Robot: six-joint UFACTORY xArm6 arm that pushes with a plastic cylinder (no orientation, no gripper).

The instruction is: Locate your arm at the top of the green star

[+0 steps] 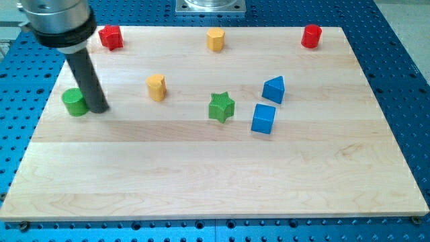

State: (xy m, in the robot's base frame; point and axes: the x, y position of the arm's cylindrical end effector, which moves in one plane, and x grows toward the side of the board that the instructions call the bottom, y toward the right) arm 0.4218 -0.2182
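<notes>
A wooden board (201,175) holds small coloured blocks. The green star block (221,107) sits near the middle. My tip (99,109), a bare dark rod with no claw and holding nothing, rests far to the star's left, touching a green cylinder block (75,102). Sweeping straight across risks knocking the yellow block (156,87) lying between.

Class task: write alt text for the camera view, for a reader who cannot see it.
My tip rests beside a green cylinder at the view's left, far from the green star mid-board. Two blue blocks sit right of the star; red and yellow blocks lie toward the top of the wooden board.
</notes>
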